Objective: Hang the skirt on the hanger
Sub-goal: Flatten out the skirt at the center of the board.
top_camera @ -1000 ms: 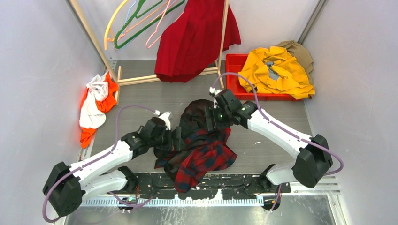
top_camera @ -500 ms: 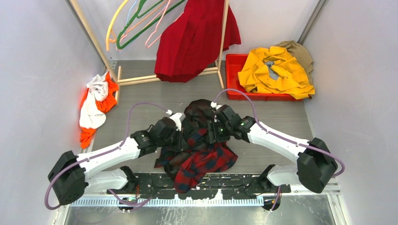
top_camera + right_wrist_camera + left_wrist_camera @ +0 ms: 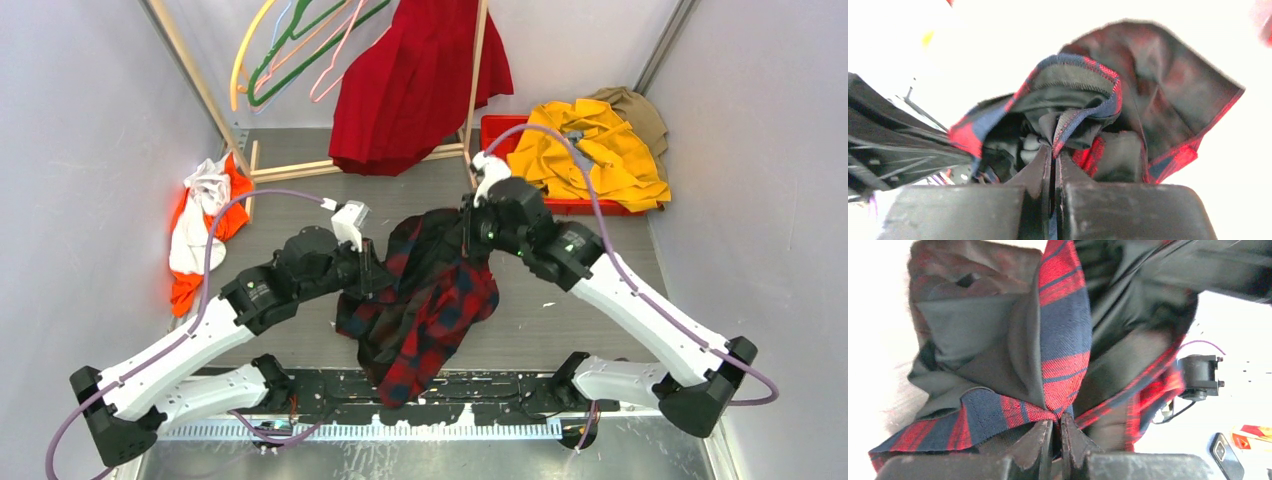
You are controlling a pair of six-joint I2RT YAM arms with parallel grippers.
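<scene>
A: Where is the skirt (image 3: 410, 90)?

B: At the back, draped over the rack (image 3: 300, 168), with its hem reaching down near the low bar. It is well apart from both grippers, and neither touches it.

A: What does the left gripper (image 3: 1057, 426) have?

B: The shirt (image 3: 430, 300). Its jaws are closed almost together, and a fold of the plaid cloth is pinched between the tips.

A: And the right gripper (image 3: 1053, 152)?

B: The same shirt. Its jaws are pressed tight on a stitched edge, with hardly a gap between them.

A: How does the shirt hang?

B: It is stretched between the two grippers above the table (image 3: 560, 290), left gripper on its left side and right gripper at its far upper edge. The rest sags down toward the arm bases.

A: The hanger?

B: A bunch of coloured hangers (image 3: 290, 50) hangs on the rack just left of the skirt. I cannot tell which of them is the cream one. All of them are far behind the jaws.
</scene>
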